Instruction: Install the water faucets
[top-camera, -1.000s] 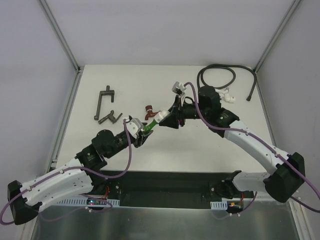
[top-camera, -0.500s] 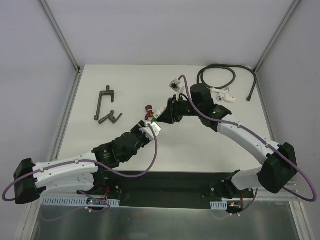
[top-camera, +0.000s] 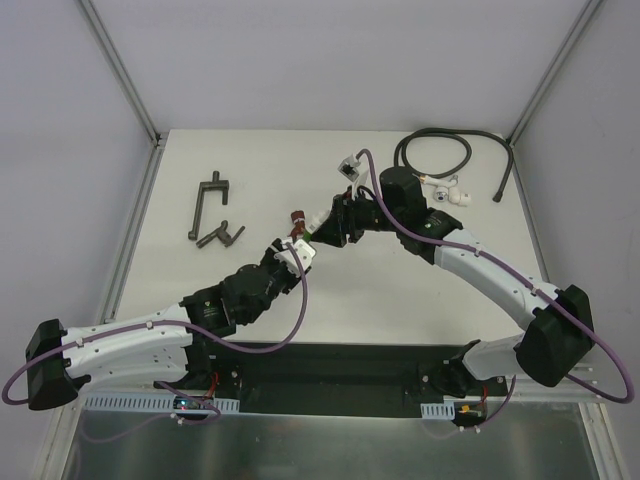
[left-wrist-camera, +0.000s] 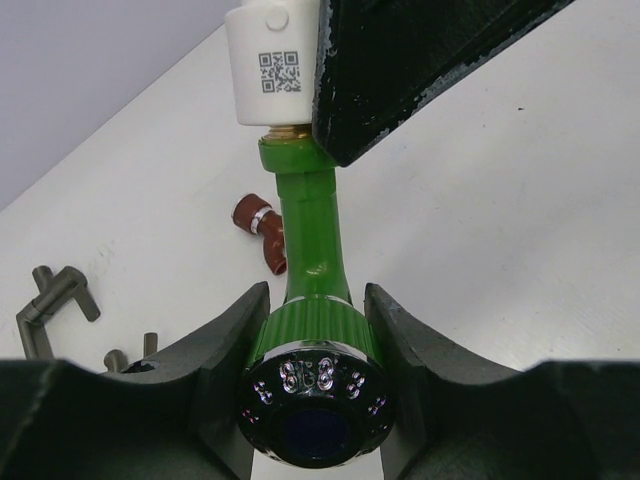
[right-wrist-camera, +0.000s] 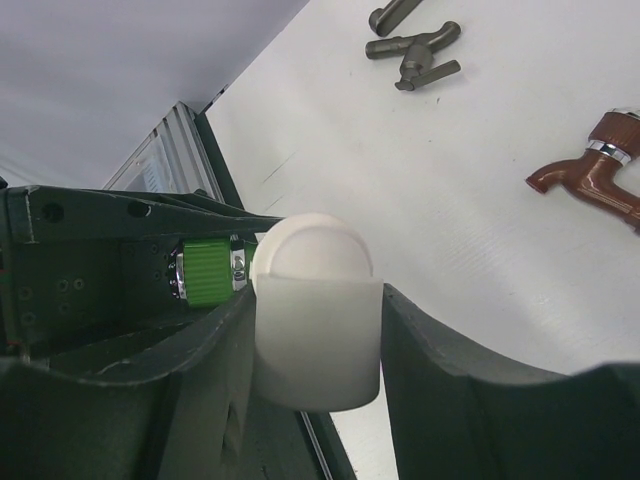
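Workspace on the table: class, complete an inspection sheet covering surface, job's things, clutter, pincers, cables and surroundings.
Surface: white table, flat.
Job's things: green tap held off the table, threaded end at the white elbow; red tap lying on the table.
Clutter: black hose coiled far right; dark clamp pieces far left.
Pincers: left pincer shut on the green tap's knob; right pincer part open around the white elbow.
Cables: purple cable along each arm.
Surroundings: pale walls, metal frame posts.

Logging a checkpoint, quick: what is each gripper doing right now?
Left gripper: shut on the green faucet.
Right gripper: part open around the white elbow fitting.
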